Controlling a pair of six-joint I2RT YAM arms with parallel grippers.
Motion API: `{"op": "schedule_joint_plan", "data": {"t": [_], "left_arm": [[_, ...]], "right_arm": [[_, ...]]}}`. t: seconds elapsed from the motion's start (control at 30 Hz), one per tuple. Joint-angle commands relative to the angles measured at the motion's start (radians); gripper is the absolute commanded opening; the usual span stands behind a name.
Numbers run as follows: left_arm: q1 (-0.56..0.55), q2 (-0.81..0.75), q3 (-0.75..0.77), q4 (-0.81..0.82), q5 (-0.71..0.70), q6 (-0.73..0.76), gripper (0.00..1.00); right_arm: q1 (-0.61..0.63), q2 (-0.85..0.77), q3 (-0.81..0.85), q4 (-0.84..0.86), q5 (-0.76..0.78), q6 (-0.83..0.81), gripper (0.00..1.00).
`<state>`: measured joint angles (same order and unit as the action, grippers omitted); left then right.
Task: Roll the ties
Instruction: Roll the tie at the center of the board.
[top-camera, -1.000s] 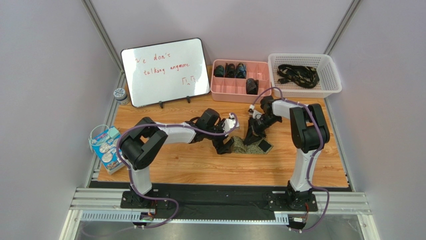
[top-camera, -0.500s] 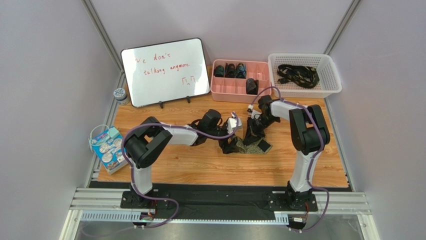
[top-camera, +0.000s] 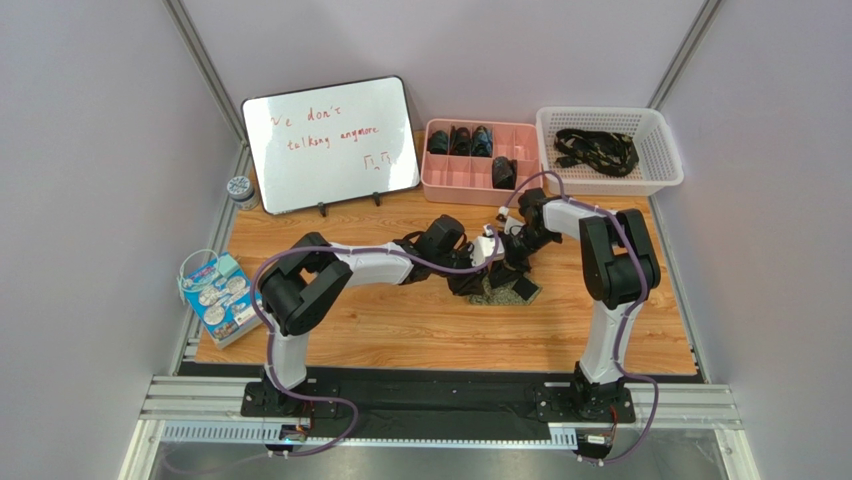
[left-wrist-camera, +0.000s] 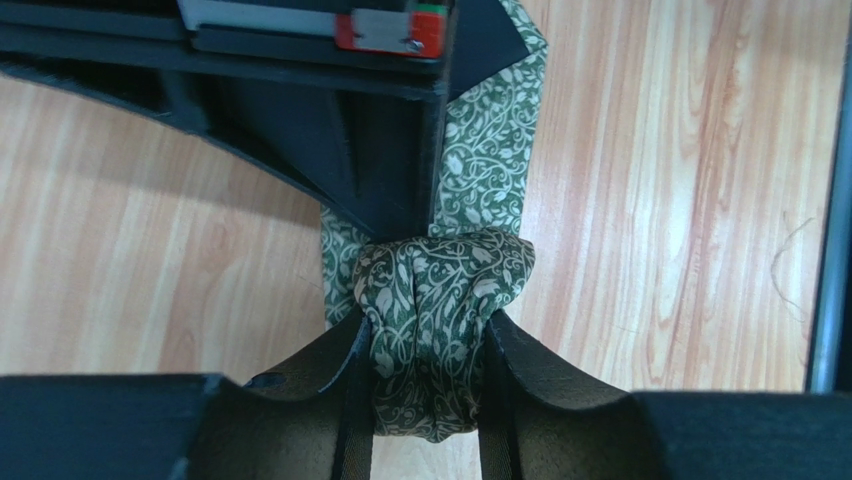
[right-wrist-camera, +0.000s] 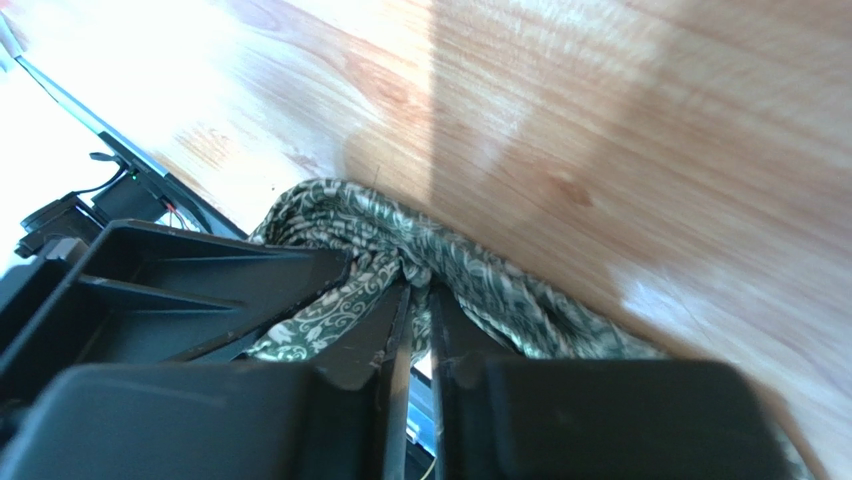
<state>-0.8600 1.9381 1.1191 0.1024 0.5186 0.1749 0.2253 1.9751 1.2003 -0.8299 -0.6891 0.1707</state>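
A green tie (left-wrist-camera: 445, 275) with a pale vine pattern lies on the wooden table, partly rolled. My left gripper (left-wrist-camera: 425, 322) is shut on the roll, one finger pressing each side. In the top view the tie (top-camera: 503, 291) sits between both grippers, its black end (top-camera: 528, 293) to the right. My right gripper (right-wrist-camera: 420, 290) meets the tie (right-wrist-camera: 500, 290) from the other side. Its fingers stand a thin slit apart, with a fold of fabric at the tips. I cannot tell whether that fold is pinched. The left gripper (top-camera: 474, 284) and the right gripper (top-camera: 511, 262) almost touch.
A pink divided tray (top-camera: 470, 188) at the back holds several rolled dark ties. A white basket (top-camera: 668, 150) beside it holds loose black ties (top-camera: 597, 148). A whiteboard (top-camera: 330, 143) stands at the back left. A small tin (top-camera: 240, 190) and a blue packet (top-camera: 215, 297) lie at the left edge.
My left arm reached right to the tie and its wide-open fingers closed on the roll. The right gripper stayed put and its fingers parted slightly.
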Motion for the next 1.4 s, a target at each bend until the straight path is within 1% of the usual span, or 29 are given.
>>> {"op": "schedule_joint_plan", "data": {"t": [0.0, 0.07, 0.17, 0.23, 0.27, 0.43, 0.53, 0.57, 0.63, 0.67, 0.7, 0.77, 0.8, 0.9, 0.97, 1.0, 1.03, 1.07, 1.1, 1.2, 1.37], "left_arm": [[-0.037, 0.013, 0.044, -0.255, -0.147, 0.139, 0.25], [-0.045, 0.025, 0.054, -0.291, -0.17, 0.149, 0.27], [-0.054, 0.045, 0.07, -0.332, -0.195, 0.153, 0.31], [-0.057, 0.056, 0.08, -0.348, -0.203, 0.152, 0.34], [-0.059, 0.065, 0.09, -0.352, -0.207, 0.153, 0.34], [-0.059, 0.094, 0.13, -0.38, -0.213, 0.153, 0.37], [-0.06, 0.102, 0.137, -0.388, -0.203, 0.15, 0.4], [-0.06, 0.101, 0.136, -0.386, -0.194, 0.152, 0.41], [-0.059, 0.088, 0.127, -0.38, -0.178, 0.144, 0.45], [-0.057, 0.081, 0.12, -0.365, -0.161, 0.144, 0.46], [-0.056, 0.072, 0.113, -0.356, -0.152, 0.141, 0.49], [-0.048, 0.038, 0.079, -0.321, -0.117, 0.137, 0.5], [-0.048, 0.03, 0.071, -0.313, -0.114, 0.138, 0.5], [-0.042, 0.022, 0.061, -0.308, -0.097, 0.141, 0.5], [-0.03, 0.009, 0.048, -0.284, -0.075, 0.112, 0.56], [-0.019, -0.007, 0.032, -0.255, -0.056, 0.094, 0.63], [0.01, -0.048, -0.017, -0.21, -0.033, 0.072, 0.66], [0.022, -0.068, -0.042, -0.12, 0.01, 0.02, 0.7], [0.033, -0.086, -0.063, -0.077, 0.021, 0.005, 0.84], [0.053, -0.125, -0.108, 0.008, 0.038, 0.001, 0.86], [0.053, -0.114, -0.119, 0.1, 0.047, 0.018, 0.88]], "right_arm": [[-0.043, -0.03, 0.088, -0.087, -0.035, -0.091, 0.27], [-0.06, -0.041, 0.119, -0.167, -0.073, -0.138, 0.34], [-0.076, -0.058, 0.114, -0.23, -0.128, -0.166, 0.45], [-0.078, -0.061, 0.098, -0.236, -0.182, -0.166, 0.47], [-0.078, -0.059, 0.081, -0.235, -0.194, -0.168, 0.49], [-0.07, -0.05, 0.038, -0.201, -0.248, -0.192, 0.48], [-0.055, -0.035, 0.022, -0.169, -0.233, -0.191, 0.42], [-0.05, -0.027, 0.019, -0.157, -0.221, -0.188, 0.36], [-0.05, -0.003, 0.015, -0.121, -0.179, -0.177, 0.28], [-0.052, 0.005, 0.016, -0.115, -0.165, -0.177, 0.18], [-0.052, 0.008, 0.016, -0.109, -0.156, -0.177, 0.11], [-0.058, 0.019, 0.015, -0.092, -0.119, -0.177, 0.06], [-0.06, 0.024, 0.015, -0.091, -0.109, -0.177, 0.01], [-0.073, 0.022, 0.008, -0.072, -0.096, -0.177, 0.0], [-0.075, 0.011, 0.002, -0.051, -0.079, -0.177, 0.0], [-0.076, 0.011, -0.001, -0.043, -0.073, -0.151, 0.0], [-0.076, 0.011, -0.008, -0.037, -0.057, -0.145, 0.0], [-0.076, 0.014, -0.008, -0.032, -0.049, -0.143, 0.0], [-0.08, 0.022, -0.01, -0.032, -0.047, -0.139, 0.0], [-0.087, 0.034, -0.022, -0.021, -0.03, -0.119, 0.0], [-0.095, 0.064, -0.024, -0.008, -0.006, -0.088, 0.0]]}}
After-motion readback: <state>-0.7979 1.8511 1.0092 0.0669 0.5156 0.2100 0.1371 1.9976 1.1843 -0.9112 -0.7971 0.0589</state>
